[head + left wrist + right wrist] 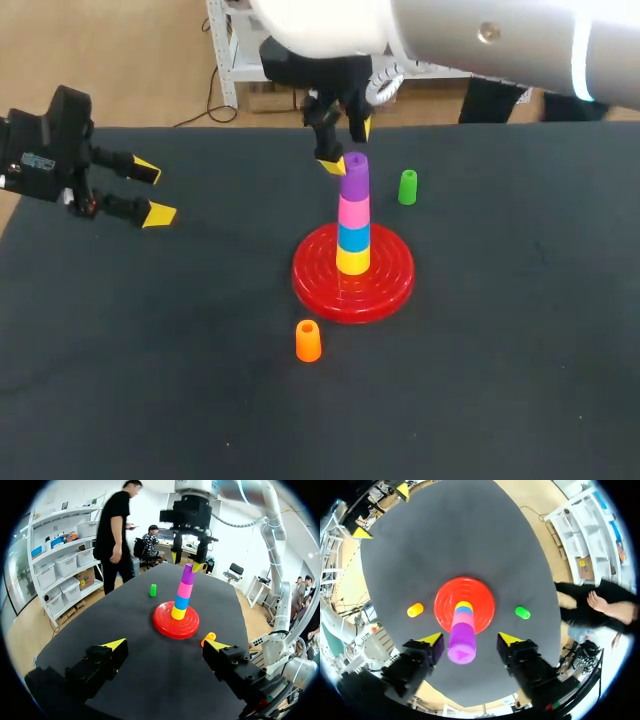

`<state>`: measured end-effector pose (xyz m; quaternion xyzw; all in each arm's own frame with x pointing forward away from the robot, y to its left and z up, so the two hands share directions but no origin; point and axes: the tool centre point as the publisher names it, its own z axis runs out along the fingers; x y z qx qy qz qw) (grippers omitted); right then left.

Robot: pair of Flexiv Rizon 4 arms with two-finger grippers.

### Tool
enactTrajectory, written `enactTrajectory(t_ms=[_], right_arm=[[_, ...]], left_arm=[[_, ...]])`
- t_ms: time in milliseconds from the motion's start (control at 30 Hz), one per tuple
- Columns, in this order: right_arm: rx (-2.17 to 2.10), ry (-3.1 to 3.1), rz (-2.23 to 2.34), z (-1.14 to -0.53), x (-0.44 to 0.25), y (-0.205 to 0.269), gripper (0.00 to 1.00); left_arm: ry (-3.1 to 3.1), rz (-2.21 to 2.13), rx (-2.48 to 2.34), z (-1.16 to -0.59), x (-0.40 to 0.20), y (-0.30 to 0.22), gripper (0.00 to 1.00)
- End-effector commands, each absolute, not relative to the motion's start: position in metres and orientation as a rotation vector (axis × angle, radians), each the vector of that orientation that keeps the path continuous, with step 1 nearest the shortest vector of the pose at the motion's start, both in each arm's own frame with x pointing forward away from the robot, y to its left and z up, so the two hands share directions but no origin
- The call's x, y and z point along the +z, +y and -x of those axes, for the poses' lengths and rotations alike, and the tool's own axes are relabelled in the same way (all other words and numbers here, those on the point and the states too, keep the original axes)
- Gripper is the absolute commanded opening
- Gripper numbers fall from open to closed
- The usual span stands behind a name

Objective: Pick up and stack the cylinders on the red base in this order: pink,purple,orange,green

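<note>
Cylinders stand in one upright tower on the red base (385, 290), near the middle of the black table (500, 380). A yellow cylinder (352, 261) is at the bottom, then a blue cylinder (352, 237), then the pink cylinder (353, 212), and the purple cylinder (355, 176) is on top. The right gripper (348, 146) hangs over the top of the tower. In the right wrist view its fingers are spread, one at each side of the purple cylinder, with a gap at both sides, so they do not pinch it. The green cylinder (407, 187) stands upright on the table, beyond the base toward the right and apart from it. The orange cylinder (308, 341) stands on the table near the front of the base, a little to the left, not touching it. The left gripper (165, 645) is well apart from the base, over the left part of the table. Its fingers are spread wide and hold nothing.
</note>
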<state>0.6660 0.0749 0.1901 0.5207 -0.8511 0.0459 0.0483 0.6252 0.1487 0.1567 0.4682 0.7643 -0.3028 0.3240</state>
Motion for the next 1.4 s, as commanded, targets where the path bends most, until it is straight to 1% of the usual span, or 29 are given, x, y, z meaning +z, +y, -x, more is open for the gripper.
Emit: enactTrajectory(t_ms=[33,200,667,800,1400], right_arm=[[0.184,-2.637,-1.727,-0.639,0.21,0.073,1.0],[0.185,-2.545,-1.972,-0.615,0.209,0.084,1.0],[0.015,-1.997,-2.562,-0.529,0.129,0.1,1.0],[0.075,-1.968,-2.506,-0.527,0.117,0.103,1.0],[0.075,-1.968,-2.506,-0.527,0.117,0.103,1.0]], left_arm=[[1.998,-1.226,-0.794,-0.625,0.155,0.149,1.0],[1.998,-1.226,-0.794,-0.625,0.155,0.149,1.0],[1.998,-1.226,-0.794,-0.625,0.155,0.149,1.0],[1.998,-1.226,-0.794,-0.625,0.155,0.149,1.0],[1.998,-1.226,-0.794,-0.625,0.155,0.149,1.0]])
